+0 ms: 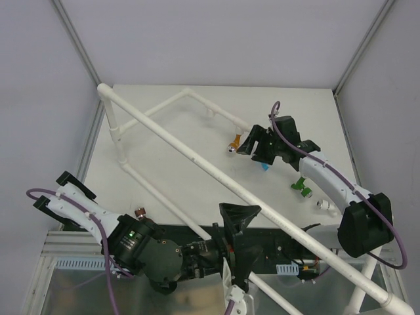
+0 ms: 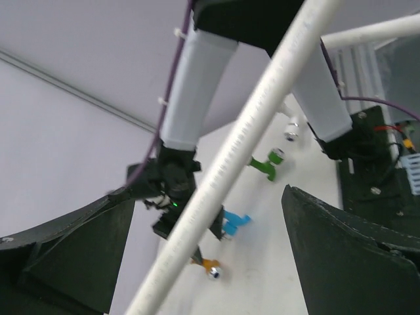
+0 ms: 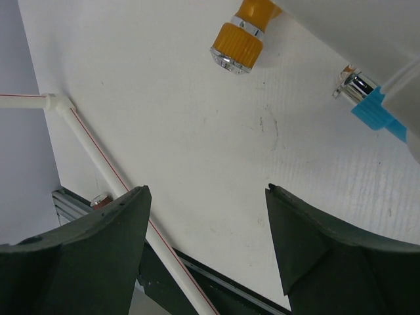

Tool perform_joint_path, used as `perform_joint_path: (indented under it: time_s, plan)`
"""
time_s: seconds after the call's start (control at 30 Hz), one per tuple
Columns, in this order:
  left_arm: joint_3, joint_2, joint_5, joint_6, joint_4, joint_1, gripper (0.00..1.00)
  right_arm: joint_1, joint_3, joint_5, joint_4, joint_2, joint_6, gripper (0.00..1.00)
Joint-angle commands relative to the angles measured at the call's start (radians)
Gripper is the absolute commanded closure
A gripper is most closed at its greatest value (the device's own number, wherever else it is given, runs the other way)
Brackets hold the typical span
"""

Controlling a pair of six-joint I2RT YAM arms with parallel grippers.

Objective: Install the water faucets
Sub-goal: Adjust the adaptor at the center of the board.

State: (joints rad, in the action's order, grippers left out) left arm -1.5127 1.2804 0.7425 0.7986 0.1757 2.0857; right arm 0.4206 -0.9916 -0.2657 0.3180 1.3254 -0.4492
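Note:
The orange faucet (image 1: 231,146) lies on the white table just left of my right gripper (image 1: 252,141), which hovers open above the table with nothing between its fingers. In the right wrist view the orange faucet (image 3: 243,39) is ahead of the open gripper (image 3: 207,190), and the blue faucet (image 3: 375,110) is off to the right. The blue faucet (image 1: 264,166) sits under the right wrist, and the green faucet (image 1: 302,186) beside the right forearm. The brown faucet (image 1: 140,212) stands by the left arm. My left gripper (image 1: 244,226) is open wide beside the diagonal pipe (image 1: 197,161) and empty.
The white PVC pipe frame (image 1: 125,141) stands across the table, and its long diagonal bar (image 2: 243,138) crosses the left wrist view. A small silver-ended fitting (image 1: 321,205) lies near the right arm. The table's front edge (image 1: 197,230) borders a black base plate.

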Motion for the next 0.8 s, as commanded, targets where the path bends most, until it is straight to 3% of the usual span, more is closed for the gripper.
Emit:
perform_joint_path:
  time_s: [0.0, 0.17, 0.43, 0.6, 0.77]
  plan:
    - [-0.102, 0.095, -0.023, 0.244, -0.038, -0.045, 0.01, 0.000, 0.019, -0.049, -0.057, 0.018, -0.003, 0.22]
    - [-0.150, 0.120, -0.219, 0.136, 0.066, -0.176, 0.01, 0.014, 0.015, -0.052, -0.057, 0.018, 0.003, 0.22]
    - [-0.222, 0.243, -0.325, 0.149, 0.085, -0.302, 0.01, 0.023, 0.007, -0.052, -0.053, 0.040, 0.009, 0.22]
    - [-0.283, 0.335, -0.321, 0.186, 0.085, -0.334, 0.02, 0.044, 0.022, -0.041, -0.065, 0.066, 0.015, 0.22]
    - [-0.316, 0.410, -0.258, 0.226, 0.084, -0.348, 0.11, 0.052, 0.031, -0.038, -0.074, 0.077, 0.014, 0.22]
